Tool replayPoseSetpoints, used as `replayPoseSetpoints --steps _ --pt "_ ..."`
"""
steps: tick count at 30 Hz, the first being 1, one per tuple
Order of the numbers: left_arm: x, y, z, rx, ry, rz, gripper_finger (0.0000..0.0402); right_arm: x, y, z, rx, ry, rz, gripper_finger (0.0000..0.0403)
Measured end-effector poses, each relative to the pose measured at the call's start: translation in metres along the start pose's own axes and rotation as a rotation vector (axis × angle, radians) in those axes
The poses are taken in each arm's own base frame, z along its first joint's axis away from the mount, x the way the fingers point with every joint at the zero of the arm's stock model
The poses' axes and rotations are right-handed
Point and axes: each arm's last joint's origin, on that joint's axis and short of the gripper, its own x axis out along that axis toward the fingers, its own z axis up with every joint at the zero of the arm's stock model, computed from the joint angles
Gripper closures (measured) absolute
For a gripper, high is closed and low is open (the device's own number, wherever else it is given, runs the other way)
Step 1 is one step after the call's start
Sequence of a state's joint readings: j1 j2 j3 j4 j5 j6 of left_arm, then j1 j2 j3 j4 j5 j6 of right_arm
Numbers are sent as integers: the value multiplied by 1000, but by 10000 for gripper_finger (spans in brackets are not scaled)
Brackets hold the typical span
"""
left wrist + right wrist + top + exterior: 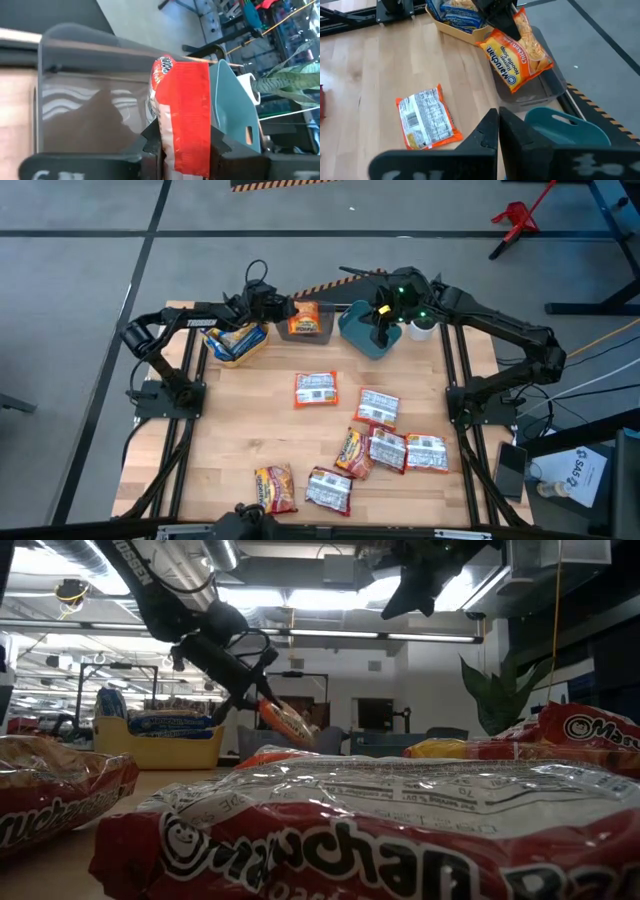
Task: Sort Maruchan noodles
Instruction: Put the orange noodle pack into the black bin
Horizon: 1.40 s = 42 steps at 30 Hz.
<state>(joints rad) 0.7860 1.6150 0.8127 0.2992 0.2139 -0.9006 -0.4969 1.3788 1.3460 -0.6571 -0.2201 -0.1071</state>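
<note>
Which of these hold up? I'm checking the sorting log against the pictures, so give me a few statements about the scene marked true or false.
1. The left claw holds an orange packet over the grey bin. True.
2. The right claw grips a packet. False: it is shut on nothing, above the teal bin.
3. The yellow bin holds blue-white packets. True.
4. The table has no packets left on it. False: several lie there, among them one face-down packet near the middle.
</note>
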Motion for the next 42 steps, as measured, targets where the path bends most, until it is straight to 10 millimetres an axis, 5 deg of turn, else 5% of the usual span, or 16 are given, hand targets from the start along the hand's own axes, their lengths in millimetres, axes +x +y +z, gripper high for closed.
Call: replayPoseSetpoints --steps 15,30,37,42 --pt "-3 -3 11 50 -87 -47 223 0 0 0 6 -1 9 402" --pt "-31 0 50 -91 -115 -226 218 0 1 -4 15 41 13 402" --pt "-62 -49 57 28 -2 -579 219 8 6 -7 3 89 34 395" --pt "-82 -92 31 132 145 -727 219 39 27 -13 -61 183 95 329"
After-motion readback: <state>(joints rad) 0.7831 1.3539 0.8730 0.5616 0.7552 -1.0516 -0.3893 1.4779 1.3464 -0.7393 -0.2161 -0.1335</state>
